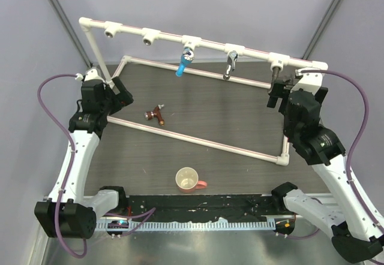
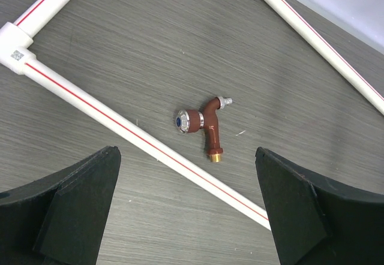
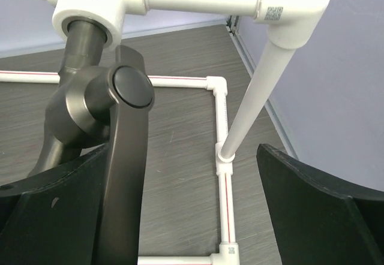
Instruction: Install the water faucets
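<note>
Now the copper faucet (image 2: 207,127) lies on the dark surface (image 2: 150,49), just beside a white pipe (image 2: 120,124), and the left gripper (image 2: 186,157) hangs released above it. The right gripper (image 3: 183,157), also released, is at the dark faucet (image 3: 90,106), which sits in the far right socket (image 3: 90,13).

Loose faucet (image 1: 156,114) on table (image 1: 240,118) inside pipe frame (image 1: 198,139), three faucets (image 1: 230,64) hung on rear rail (image 1: 210,42), cup (image 1: 187,180) before frame
</note>
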